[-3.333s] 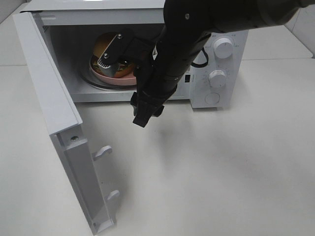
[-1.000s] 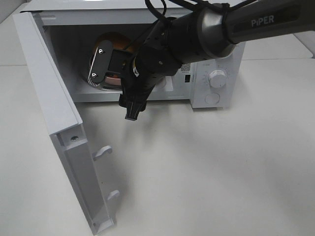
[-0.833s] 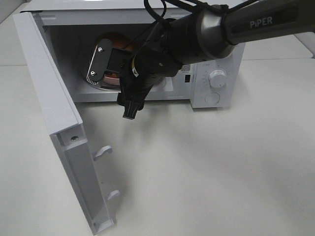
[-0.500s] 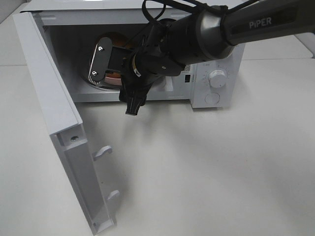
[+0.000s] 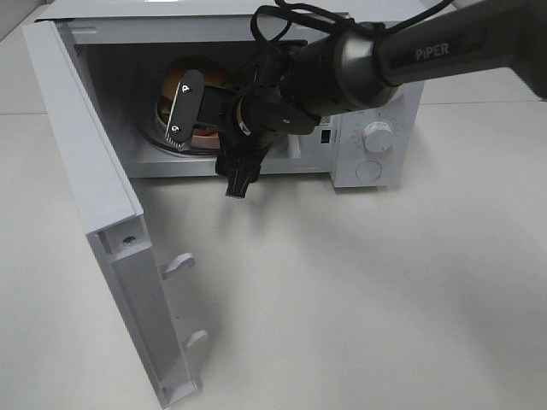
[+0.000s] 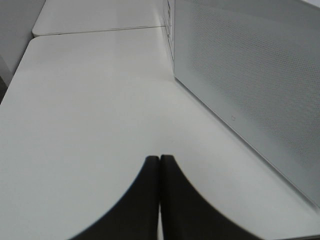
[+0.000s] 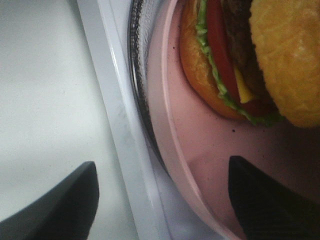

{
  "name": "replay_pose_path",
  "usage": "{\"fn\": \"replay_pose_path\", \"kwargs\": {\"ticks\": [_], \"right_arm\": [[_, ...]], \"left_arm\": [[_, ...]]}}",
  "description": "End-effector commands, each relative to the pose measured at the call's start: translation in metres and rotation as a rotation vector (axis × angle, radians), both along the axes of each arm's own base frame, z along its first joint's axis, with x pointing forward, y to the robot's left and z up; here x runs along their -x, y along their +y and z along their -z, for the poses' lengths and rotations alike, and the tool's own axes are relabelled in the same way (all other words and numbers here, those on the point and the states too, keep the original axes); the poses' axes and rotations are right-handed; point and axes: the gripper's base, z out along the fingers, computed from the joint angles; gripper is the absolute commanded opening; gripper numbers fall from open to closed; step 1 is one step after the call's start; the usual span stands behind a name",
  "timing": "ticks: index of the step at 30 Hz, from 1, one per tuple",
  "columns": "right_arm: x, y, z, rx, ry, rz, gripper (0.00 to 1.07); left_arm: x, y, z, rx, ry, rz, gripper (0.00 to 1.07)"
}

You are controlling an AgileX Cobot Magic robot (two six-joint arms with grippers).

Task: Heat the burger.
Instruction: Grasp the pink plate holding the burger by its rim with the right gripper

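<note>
Closest to the camera is bare white table [image 5: 359, 299], and the microwave door [image 5: 85, 171] swung wide open toward us on its hinge side, which makes sense since the cavity has to stay reachable while the arm is in there. Past the door edge, at the mouth of the microwave [image 5: 376, 102], the right pincer [image 5: 184, 111] sits at the cavity opening with its fingers spread wide apart and nothing between them. In the right wrist view one fingertip hangs outside the sill and the other over the pink plate [image 7: 200, 150], so I can't see it gripping anything. Looks to me like the plate is already set down but the arm still has to adjust it. Deeper inside, the plate rests on the glass turntable [image 7: 137, 90], and the burger [image 7: 240, 55] sits on that plate, bun, lettuce, tomato, cheese and patty all showing. So the burger's in the microwave on its plate, but off-centre on the turntable, not quite where it'd need to be for heating. The left pincer [image 6: 160, 200] is parked over the table outside the door, fingers pressed together, holding nothing. My guess is what's left after adjusting the plate is shutting the door and turning the knobs [image 5: 379, 135] beside the cavity.
</note>
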Motion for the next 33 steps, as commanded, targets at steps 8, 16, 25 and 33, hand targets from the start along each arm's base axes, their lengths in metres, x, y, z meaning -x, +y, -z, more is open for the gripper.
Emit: {"fn": "replay_pose_path", "kwargs": {"ticks": [8,16,25,33], "right_arm": [[-0.020,0.001,0.015,0.000,-0.008,0.026,0.70],[-0.020,-0.001,0.025,0.012,0.015,0.046,0.62],[-0.020,0.000,0.029,0.013,0.019,0.041,0.52],[-0.020,-0.003,0.030,0.037,0.028,0.059,0.14]], "left_arm": [[0.001,0.000,-0.001,0.000,-0.021,0.002,0.00],[0.001,0.000,-0.001,0.000,-0.021,0.002,0.00],[0.001,0.000,-0.001,0.000,-0.021,0.002,0.00],[0.001,0.000,-0.001,0.000,-0.021,0.002,0.00]]}}
